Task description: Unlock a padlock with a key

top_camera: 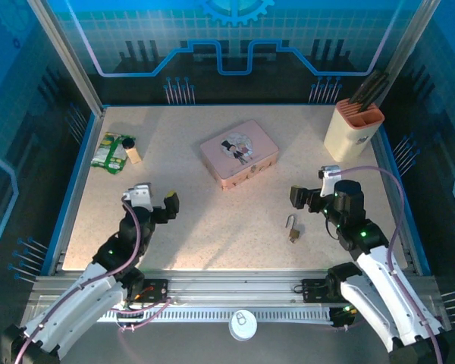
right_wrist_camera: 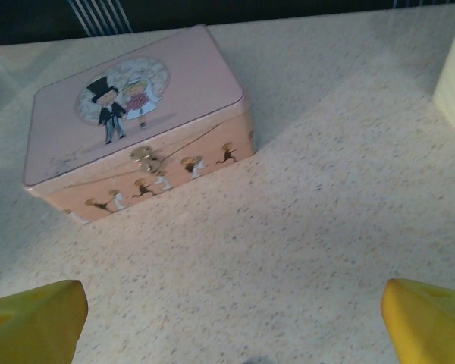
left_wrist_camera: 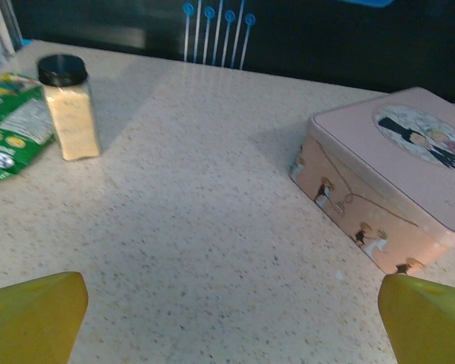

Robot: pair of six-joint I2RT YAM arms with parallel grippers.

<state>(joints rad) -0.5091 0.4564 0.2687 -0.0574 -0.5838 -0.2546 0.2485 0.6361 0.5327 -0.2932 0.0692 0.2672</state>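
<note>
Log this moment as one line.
padlock: on table, unheld | left hand: open, empty | right hand: open, empty, near padlock

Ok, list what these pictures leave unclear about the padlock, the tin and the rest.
Key: top view, too small to tell apart from the padlock; whether it sits in the lock is unclear.
Pink tin clasp: right wrist view, blurred; latched or not unclear.
Green packet: left wrist view, cut off by the left edge.
Holder contents: top view, dark and small.
</note>
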